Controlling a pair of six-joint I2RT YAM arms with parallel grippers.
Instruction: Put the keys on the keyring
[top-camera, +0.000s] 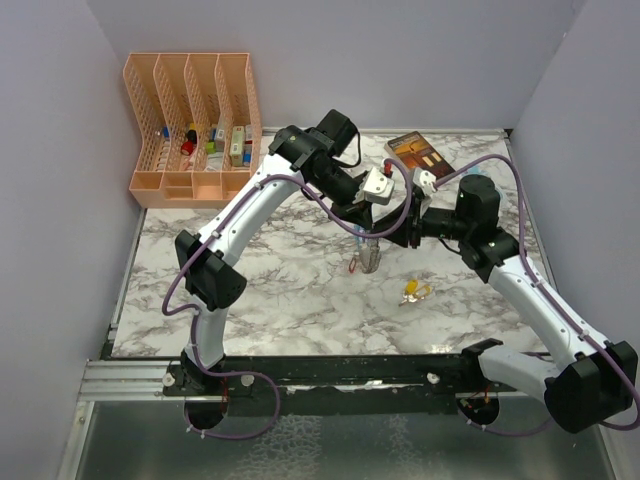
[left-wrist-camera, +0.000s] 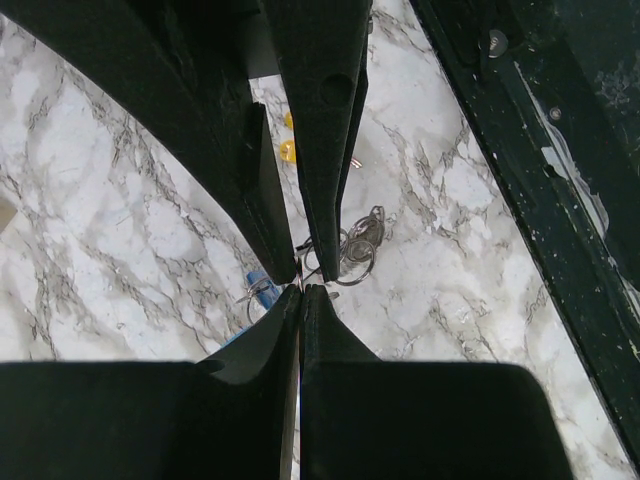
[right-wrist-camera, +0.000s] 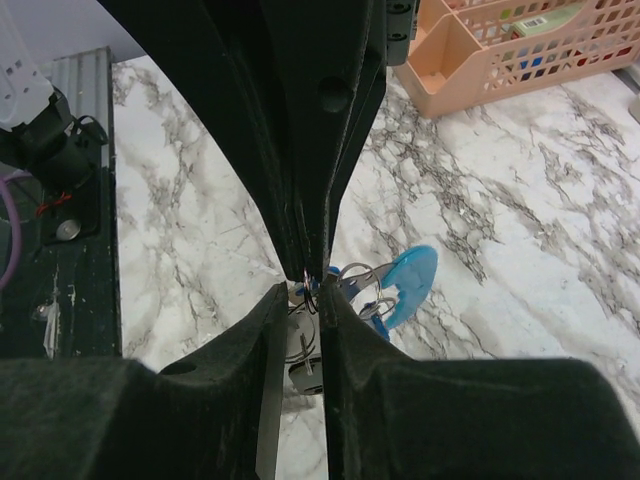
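Keyring (right-wrist-camera: 410, 284) hangs clamped in right end effector (right-wrist-camera: 308, 281), just beside the closed left end effector (left-wrist-camera: 301, 287).

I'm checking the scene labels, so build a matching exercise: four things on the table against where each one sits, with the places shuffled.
Things
1. keyring
2. loose yellow key
3. peach file organizer
4. flat brown box

Places
A. far left corner of the table
B. far edge, right of centre
C. centre of the marble top
D. on the marble, nearer than the bunch and to its right

Pairs: 1-C, 2-D, 3-A, 4-B
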